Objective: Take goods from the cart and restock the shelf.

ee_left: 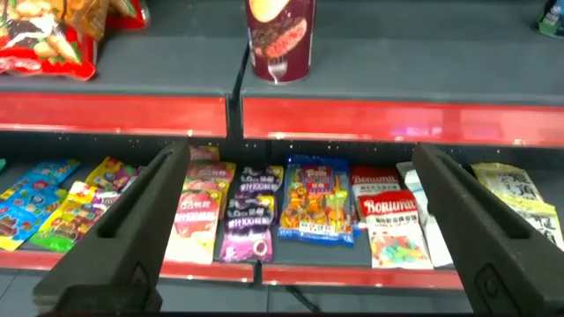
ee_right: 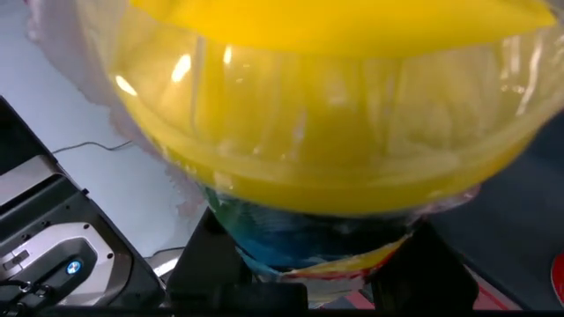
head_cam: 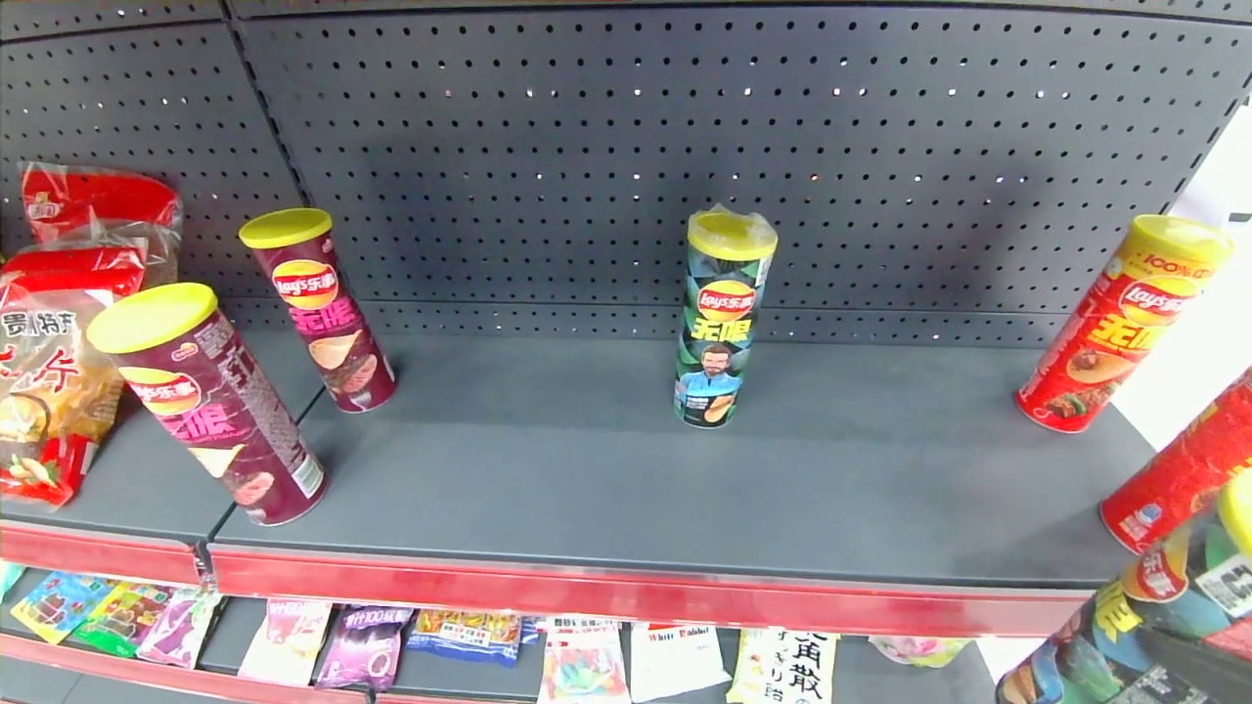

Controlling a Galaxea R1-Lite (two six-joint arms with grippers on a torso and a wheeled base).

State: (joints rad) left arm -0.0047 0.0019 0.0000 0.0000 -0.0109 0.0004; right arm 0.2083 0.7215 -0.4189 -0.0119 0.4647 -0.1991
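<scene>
Yellow-lidded cyl. can in R end effector, matte shelf

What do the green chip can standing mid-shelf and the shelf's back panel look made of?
Green chip can: likely a cardboard tube with glossy printed wrap; its yellow lid looks plastic, under crinkled clear film. Back panel: probably painted metal, matte dark grey, with regular punched holes.
</scene>
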